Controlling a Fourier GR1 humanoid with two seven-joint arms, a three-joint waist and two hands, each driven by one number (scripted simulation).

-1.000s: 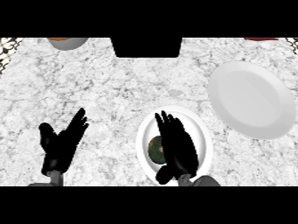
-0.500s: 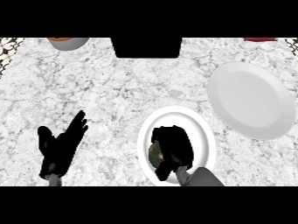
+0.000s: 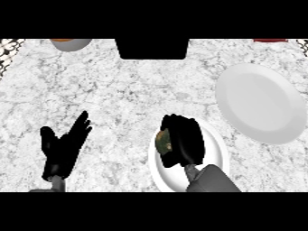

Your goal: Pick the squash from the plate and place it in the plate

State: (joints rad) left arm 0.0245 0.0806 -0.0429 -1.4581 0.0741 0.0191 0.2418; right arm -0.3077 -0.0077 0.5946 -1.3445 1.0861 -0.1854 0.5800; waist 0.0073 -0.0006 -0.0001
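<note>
Green-brown squash [image 3: 161,141]: is held just off the near plate, over its upper-left rim, mostly hidden by the right hand; only its left flank shows.
Right hand [image 3: 185,140]: fingers curled down over the squash and closed round it; the thumb's place cannot be told.
Left hand [image 3: 63,148]: rests at the lower left over the marble counter [image 3: 116,90], fingers straight and spread, holding nothing.
Near plate [image 3: 213,155]: white, lower centre; it holds nothing now.
Far plate [image 3: 259,103]: white, upper right, well apart from the near plate, with nothing on it; likely where the squash should go.
Grey bowl [image 3: 69,43]: at the far edge, top left; an orange tint shows at its rim, its contents too cut off to name.
Risk, slip: the squash looks rounded, so if the fingers cover only its top it could roll out as the hand rises.
Risk, plate: a low carry could shift the near plate along the counter.
Risk, placing: a release near the far plate's sloped rim could let the squash roll onto the counter.
</note>
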